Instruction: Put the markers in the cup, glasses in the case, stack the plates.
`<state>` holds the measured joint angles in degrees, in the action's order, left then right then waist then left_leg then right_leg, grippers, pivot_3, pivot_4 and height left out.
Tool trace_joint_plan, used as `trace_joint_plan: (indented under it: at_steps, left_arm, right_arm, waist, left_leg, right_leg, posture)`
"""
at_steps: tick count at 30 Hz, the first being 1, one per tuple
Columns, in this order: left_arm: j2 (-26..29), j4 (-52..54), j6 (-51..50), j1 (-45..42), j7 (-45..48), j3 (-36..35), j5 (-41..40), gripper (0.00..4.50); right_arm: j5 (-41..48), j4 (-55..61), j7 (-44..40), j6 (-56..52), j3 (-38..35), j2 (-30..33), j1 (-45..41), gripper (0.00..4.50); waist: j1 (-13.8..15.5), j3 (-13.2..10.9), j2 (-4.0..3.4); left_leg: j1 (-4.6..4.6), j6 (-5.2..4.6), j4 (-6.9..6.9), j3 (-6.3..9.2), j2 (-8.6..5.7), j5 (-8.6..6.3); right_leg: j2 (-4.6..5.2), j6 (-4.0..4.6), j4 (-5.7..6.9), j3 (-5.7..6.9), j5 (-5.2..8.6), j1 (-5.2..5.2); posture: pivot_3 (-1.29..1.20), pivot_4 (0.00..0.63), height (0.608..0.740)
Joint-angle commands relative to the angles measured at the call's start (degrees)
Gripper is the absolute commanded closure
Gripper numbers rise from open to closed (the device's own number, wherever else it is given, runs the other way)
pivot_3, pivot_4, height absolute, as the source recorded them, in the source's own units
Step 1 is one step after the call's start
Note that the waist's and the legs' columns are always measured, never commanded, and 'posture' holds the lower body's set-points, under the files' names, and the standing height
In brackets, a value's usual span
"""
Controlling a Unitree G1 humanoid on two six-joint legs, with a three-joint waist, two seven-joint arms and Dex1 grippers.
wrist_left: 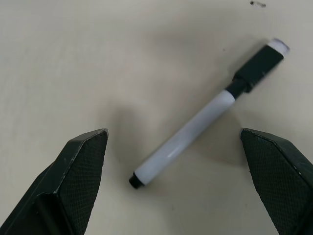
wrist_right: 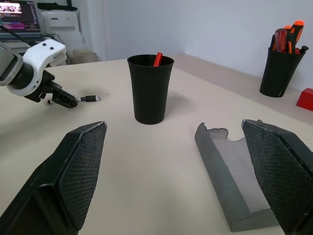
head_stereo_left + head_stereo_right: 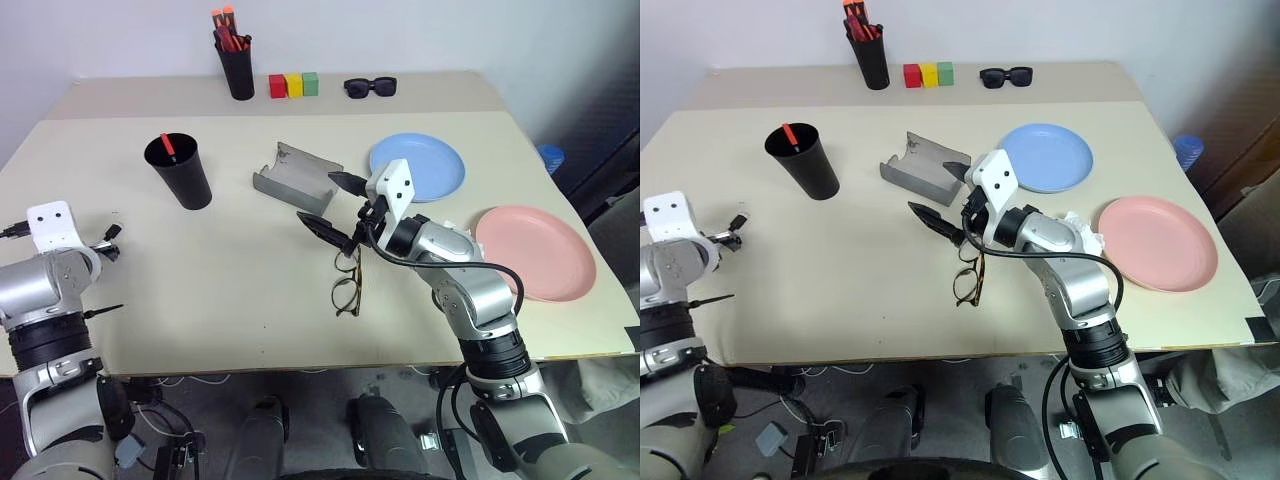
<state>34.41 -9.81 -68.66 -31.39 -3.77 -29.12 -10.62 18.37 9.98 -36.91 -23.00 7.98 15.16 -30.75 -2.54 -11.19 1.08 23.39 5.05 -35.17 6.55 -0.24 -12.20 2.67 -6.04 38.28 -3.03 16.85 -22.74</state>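
Left gripper (image 1: 173, 147) hangs low over the table's left edge, fingers spread wide, nothing pinched. Right between those textured black fingers (image 1: 80, 161) lies a marker (image 1: 205, 115) flat on the table (image 3: 230, 290): white barrel, black cap, smooth and slim. Over in the middle, the right gripper (image 3: 335, 208) floats above the tabletop, spread wide too and holding nothing. Just under it rest the glasses (image 3: 347, 285), thin brownish frame, round clear lenses, lying flat. Just behind the fingers sits the case (image 3: 292, 178), grey, hinged open, empty, a shallow trough shape. To its left stands the cup (image 3: 181, 172), matte black, tapered, upright, with a red-ended marker (image 3: 168, 146) poking up inside. Right of the arm, the blue plate (image 3: 420, 165) and the pink plate (image 3: 535, 250) lie apart, unstacked. Along the back edge: a black pen holder (image 3: 237, 65) with orange- and red-handled tools, three coloured blocks (image 3: 293, 85), black sunglasses (image 3: 370, 87).
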Motion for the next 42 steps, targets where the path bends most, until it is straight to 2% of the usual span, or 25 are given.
trace_joint_plan:
  at_steps: [1,2,3,5,11,21,24,27,29,32,37,42]
  left_arm:
    - [-0.09,0.79,-3.06,2.03,1.02,-1.05,-0.16,0.06]
    - [-0.21,1.15,-3.28,2.3,1.11,-1.49,-0.15,0.06]
    - [-0.56,1.5,-3.62,2.48,1.1,-2.62,-0.35,0.58]
    - [-0.99,1.88,-4.2,2.71,1.17,-4.23,-0.54,1.26]
    - [-1.79,2.64,-4.16,2.92,1.57,-5.64,-0.8,4.39]
    - [-9.12,11.78,0.6,-0.82,2.34,-5.43,-3.48,4.46]
    - [-10.89,14.83,13.73,-1.37,2.33,-3.4,-2.06,4.46]
    - [-12.43,15.46,25.7,-2.72,-1.79,-3.88,-0.02,4.46]
    - [-11.98,14.51,31.42,-4.53,-3.72,-3.06,1.38,4.46]
    - [-10.98,11.36,40.7,-8.75,-6.18,2.91,6.55,4.46]
    - [-11.94,5.08,47.91,-12.0,-2.09,10.05,7.98,4.46]
    - [-13.98,-4.02,55.61,-14.19,-2.87,14.59,10.17,4.46]
  right_arm:
    - [0.76,2.68,-0.27,0.41,-0.38,0.02,-0.32,0.0]
    - [0.77,2.79,-0.27,0.37,-0.33,-0.02,-0.24,0.0]
    - [0.78,2.83,-0.27,0.35,-0.28,-0.07,-0.18,0.0]
    - [0.77,2.84,-0.26,0.35,-0.23,-0.14,-0.13,0.0]
    - [0.8,2.88,-0.29,0.36,-0.23,-0.1,0.06,0.0]
    - [0.75,2.71,-0.5,0.46,-0.21,0.04,0.2,0.0]
    - [0.69,2.51,-0.6,0.51,-0.14,0.02,0.2,0.0]
    - [0.7,2.7,-0.62,0.44,-0.15,-0.01,0.31,0.0]
    - [0.73,2.73,-0.65,0.47,-0.15,-0.05,0.34,0.0]
    - [0.81,2.42,-0.37,0.72,-0.39,-0.45,-0.07,0.0]
    - [1.4,0.88,2.03,1.38,-2.49,-2.47,-1.82,0.0]
    - [3.25,0.53,3.49,2.06,-5.3,-4.02,-3.3,0.0]
  waist:
    - [-0.02,0.0,0.0]
    - [-0.04,0.0,0.0]
    - [-0.05,0.0,0.0]
    - [-0.1,0.0,0.0]
    - [-0.01,0.01,-0.02]
    - [1.13,0.02,0.0]
    - [1.37,0.0,0.04]
    - [1.28,0.0,0.04]
    - [1.36,0.0,0.05]
    - [1.53,0.0,0.05]
    - [1.65,0.01,0.06]
    - [1.21,0.0,0.06]
  left_leg:
    - [0.0,0.0,0.0,0.0,0.0,0.0]
    - [0.0,0.0,0.0,0.0,0.0,0.0]
    - [0.0,0.0,0.0,0.0,0.0,0.0]
    - [-0.01,0.0,0.0,-0.01,0.0,0.0]
    - [-0.04,0.0,0.03,-0.03,0.01,0.0]
    - [-0.03,0.01,-0.02,-0.01,-0.02,0.0]
    - [0.0,0.01,-0.01,-0.01,0.0,0.0]
    - [0.03,0.01,0.02,-0.03,0.01,0.0]
    - [0.02,0.01,0.03,-0.04,0.02,0.0]
    - [0.03,0.01,0.01,-0.04,0.0,0.0]
    - [0.03,0.01,-0.01,-0.04,-0.04,0.0]
    - [0.03,0.0,0.01,-0.03,-0.01,0.0]
  right_leg:
    - [0.0,0.0,0.0,0.0,0.0,0.0]
    - [0.0,0.0,0.0,0.0,0.0,0.0]
    - [0.0,0.0,0.0,0.0,0.0,0.0]
    - [0.0,0.0,0.0,0.0,0.0,0.0]
    - [0.0,0.01,0.0,-0.01,-0.01,0.0]
    - [0.04,0.01,-0.08,0.0,-0.01,0.1]
    - [0.02,0.01,-0.09,0.01,-0.01,0.06]
    - [0.02,0.03,-0.1,-0.01,-0.02,0.0]
    - [0.01,0.04,-0.1,0.0,-0.02,-0.01]
    - [0.01,0.03,-0.14,0.0,-0.03,0.02]
    - [0.03,0.03,-0.19,0.01,-0.02,0.1]
    - [-0.02,0.03,-0.14,0.01,-0.03,0.04]
  posture:
    - [0.0,0.15,0.74]
    - [0.0,0.15,0.74]
    - [0.0,0.15,0.74]
    - [0.0,0.15,0.74]
    - [0.0,0.15,0.74]
    - [0.0,0.15,0.74]
    - [0.0,0.15,0.74]
    - [0.0,0.15,0.74]
    - [0.0,0.15,0.74]
    - [0.0,0.15,0.74]
    - [0.0,0.15,0.74]
    - [0.0,0.15,0.74]
